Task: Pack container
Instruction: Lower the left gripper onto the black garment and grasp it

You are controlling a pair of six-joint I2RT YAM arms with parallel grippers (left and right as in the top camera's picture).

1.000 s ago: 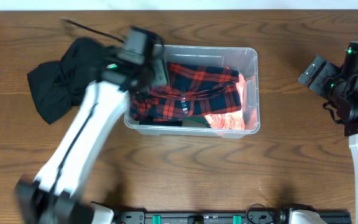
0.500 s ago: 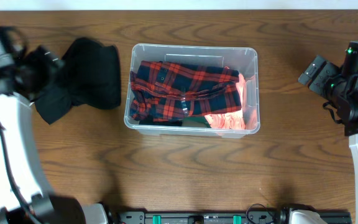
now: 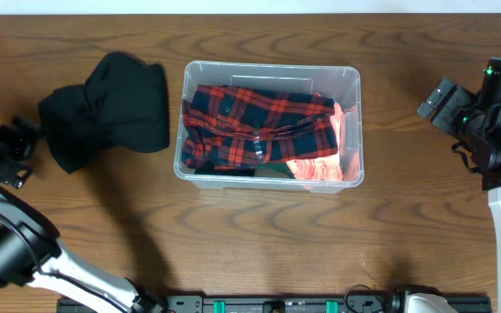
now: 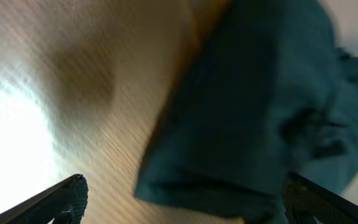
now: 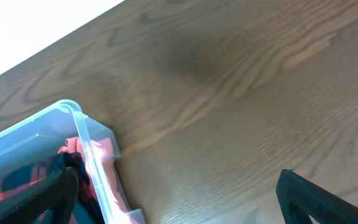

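Observation:
The container (image 3: 357, 130), a clear plastic bin, stands mid-table with a red and navy plaid shirt (image 3: 259, 126) spread across it and a pink garment (image 3: 324, 167) at its right end. A black garment (image 3: 103, 109) lies crumpled on the wood to its left. My left gripper (image 3: 11, 148) is at the table's far left edge beside that garment, open and empty. In the left wrist view the dark cloth (image 4: 253, 106) fills the space ahead of the left gripper (image 4: 185, 211). My right gripper (image 3: 437, 100) hovers right of the container, open; its camera shows the container's corner (image 5: 82, 134) by the right gripper (image 5: 179, 205).
Bare wooden table (image 3: 259, 243) lies in front of the container and between it and the right arm. A dark green item (image 3: 268, 171) shows under the plaid shirt at the container's near wall. The table's far edge runs just behind the bin.
My left arm has swung from over the container's left end out to the table's far left, jaws widening. The plaid shirt stays in the container. The right arm has not moved.

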